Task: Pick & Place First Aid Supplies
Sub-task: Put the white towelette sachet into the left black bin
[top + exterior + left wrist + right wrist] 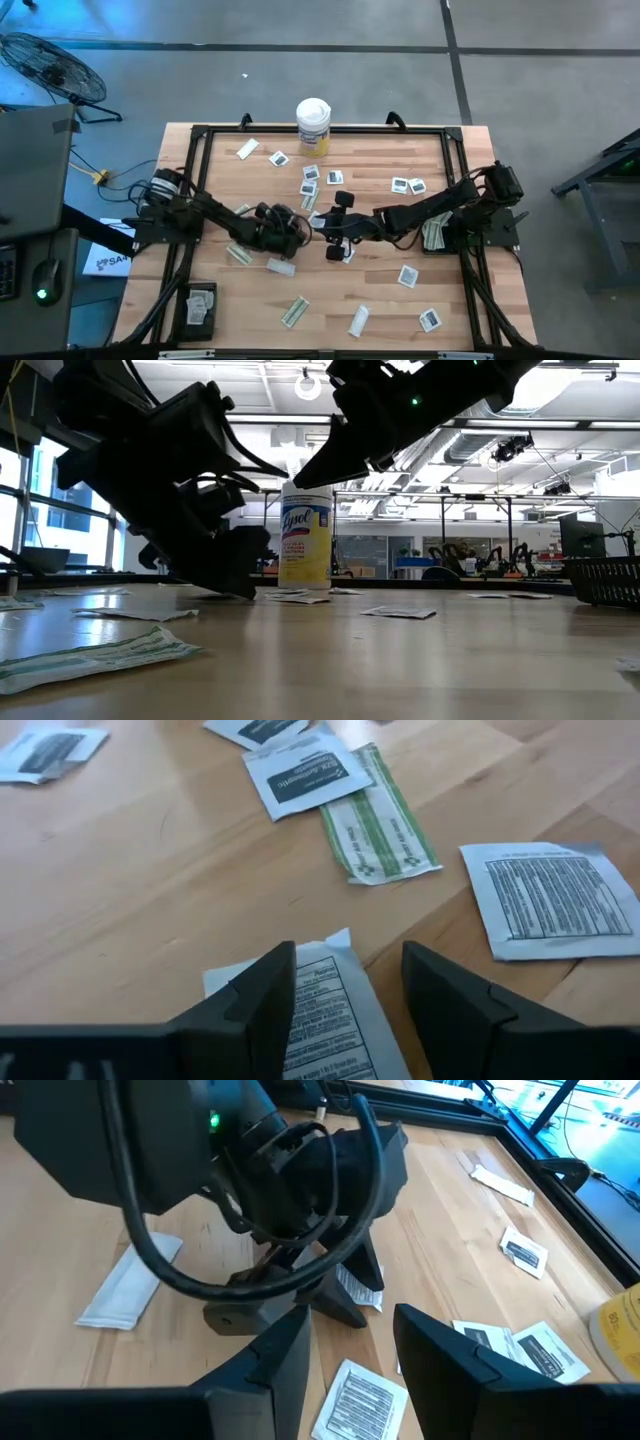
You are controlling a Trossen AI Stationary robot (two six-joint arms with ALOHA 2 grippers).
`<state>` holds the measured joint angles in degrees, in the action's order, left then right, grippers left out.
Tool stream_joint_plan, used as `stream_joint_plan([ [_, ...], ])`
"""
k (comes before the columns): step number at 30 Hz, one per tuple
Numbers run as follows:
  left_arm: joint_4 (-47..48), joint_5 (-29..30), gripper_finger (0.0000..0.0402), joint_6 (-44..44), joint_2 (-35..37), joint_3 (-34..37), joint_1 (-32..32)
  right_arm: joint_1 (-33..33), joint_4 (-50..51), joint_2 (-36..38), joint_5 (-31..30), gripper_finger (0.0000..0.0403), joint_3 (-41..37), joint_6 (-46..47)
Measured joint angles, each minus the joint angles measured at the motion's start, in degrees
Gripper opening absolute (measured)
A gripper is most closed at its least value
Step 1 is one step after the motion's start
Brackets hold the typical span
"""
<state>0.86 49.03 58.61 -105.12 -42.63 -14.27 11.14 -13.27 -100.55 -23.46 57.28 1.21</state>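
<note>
A white sachet (325, 1010) lies flat at mid-table, in front of the Lysol canister (313, 126), its long axis running between the fingers of the left gripper (345, 995). That gripper is low, jaws spread, the sachet's near end hidden. The right gripper (345, 1350) hovers beside it, jaws apart, empty.

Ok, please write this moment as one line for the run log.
left pincer: open, low over a white packet at table centre | right pincer: open, close opposite, above another packet | nothing held
</note>
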Motion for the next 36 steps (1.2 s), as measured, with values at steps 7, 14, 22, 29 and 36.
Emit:
stream_joint_plan([
  [7,-0.31,-1.44,0.0149,-0.27,0.02,0.0,0.67,0.0,-0.23,0.0,0.02,0.014,0.0,-0.02],
  [14,-0.24,-1.74,0.0059,-1.68,-0.07,0.05,0.73,0.0,-0.25,0.0,0.02,0.014,0.0,0.0],
  [22,2.76,-0.86,0.0005,-6.12,3.01,0.5,-0.58,0.0,-0.25,0.0,0.02,0.014,0.0,-0.01],
  [29,10.24,-1.02,0.0002,-9.35,13.89,0.33,-6.89,0.0,0.19,0.0,0.07,0.014,0.0,0.0],
  [36,27.35,-13.88,0.0001,-4.11,28.13,0.27,-13.67,0.0,0.19,0.0,0.36,0.014,0.0,0.0],
])
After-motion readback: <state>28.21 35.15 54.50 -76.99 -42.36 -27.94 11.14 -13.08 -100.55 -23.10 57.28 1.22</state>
